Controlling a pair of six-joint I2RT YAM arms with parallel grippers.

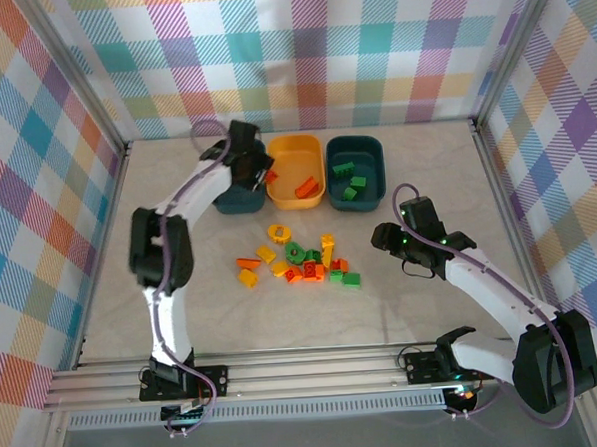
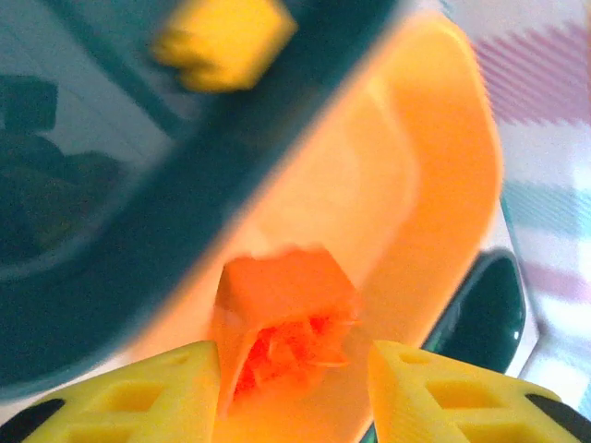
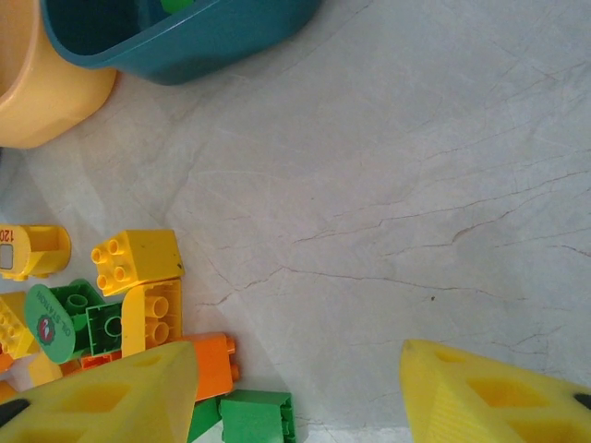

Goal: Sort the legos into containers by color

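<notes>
- L gripper (image 2: 295,374) fingers flank an orange brick (image 2: 286,295) over the yellow-orange tub (image 2: 434,185); too blurred to tell if it's clamped or loose.
- Same wrist cam: yellow brick (image 2: 222,41) in left teal tub (image 2: 92,277); in top view the arm covers that tub.
- R gripper (image 3: 295,378): jaws wide, nothing between, over bare table (image 3: 416,185) beside unsorted pile (image 3: 138,286).
- Top view adds green bricks (image 1: 353,186) in right teal tub (image 1: 354,142).

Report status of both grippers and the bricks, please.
Left gripper at yellow-orange tub, red-orange brick between jaws, grip unclear. Right gripper open, empty, beside loose pile. Nothing blocking.
</notes>
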